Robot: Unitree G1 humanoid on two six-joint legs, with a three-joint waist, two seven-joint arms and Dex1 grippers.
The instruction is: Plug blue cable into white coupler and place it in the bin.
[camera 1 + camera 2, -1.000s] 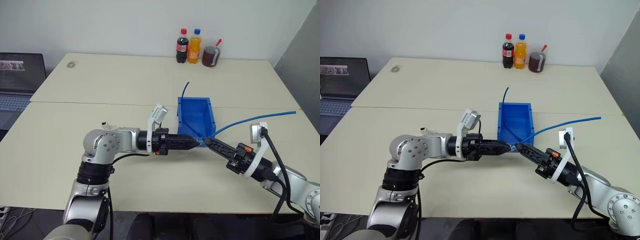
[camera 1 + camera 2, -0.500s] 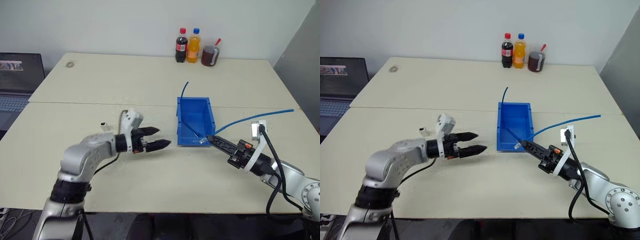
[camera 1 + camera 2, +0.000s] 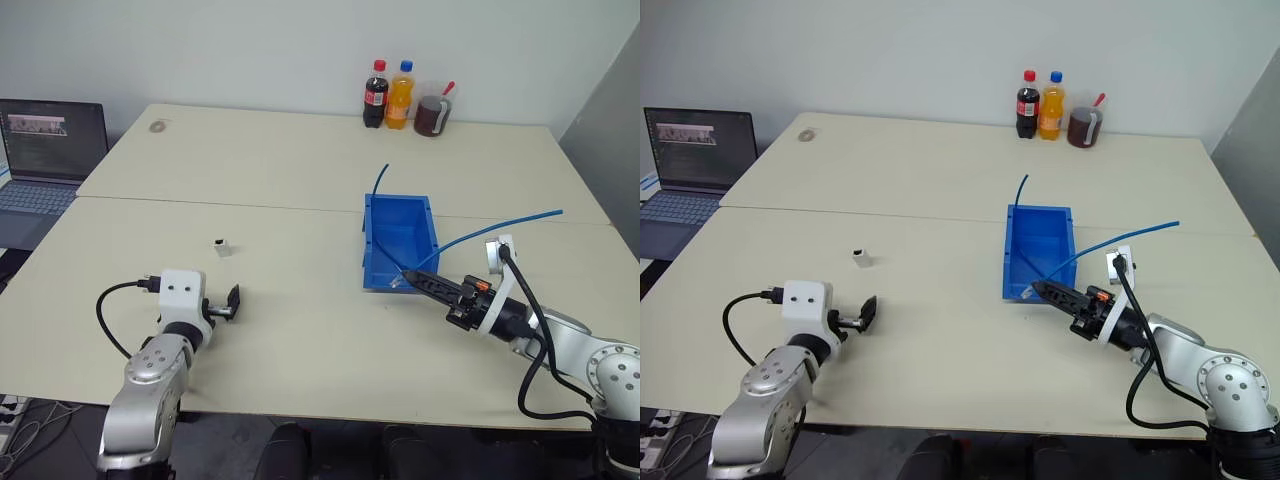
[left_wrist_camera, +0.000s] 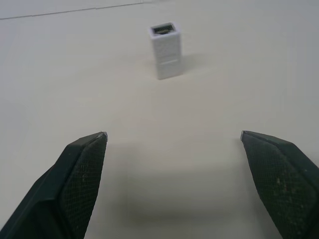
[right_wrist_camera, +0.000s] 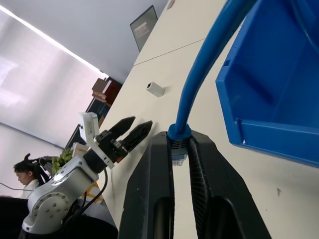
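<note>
Left wrist view: we see the left gripper (image 4: pixel 174 137) with fingers spread wide, nothing between them, hovering over bare desk (image 3: pixel 300 330). The white coupler (image 4: pixel 165 44) stands upright ahead of the fingertips, well apart from them, dark opening facing up.

From the head views, the coupler (image 3: pixel 221 244) sits alone on the left half of the desk, roughly midway between the front and back edges. The left gripper (image 3: pixel 232 300) is near the front-left edge, coupler beyond it.

The right gripper (image 3: pixel 414 279) has its fingers pressed together on the plug end of the blue cable (image 3: pixel 500 224), right at the front wall of the bin (image 3: pixel 399 232). The right wrist view shows the plug (image 5: pixel 179 149) pinched between the two fingers (image 5: pixel 157 179), with the cable rising out of them beside the bin's corner (image 5: pixel 269 99). The cable runs back over the desk toward the right edge. A second blue cable end (image 3: pixel 380 180) sticks up at the bin's back-left corner.

The bin is right of desk centre. Two bottles (image 3: pixel 388 81) and a jug (image 3: pixel 432 110) stand at the back edge; a laptop (image 3: pixel 45 150) is off the left edge.
</note>
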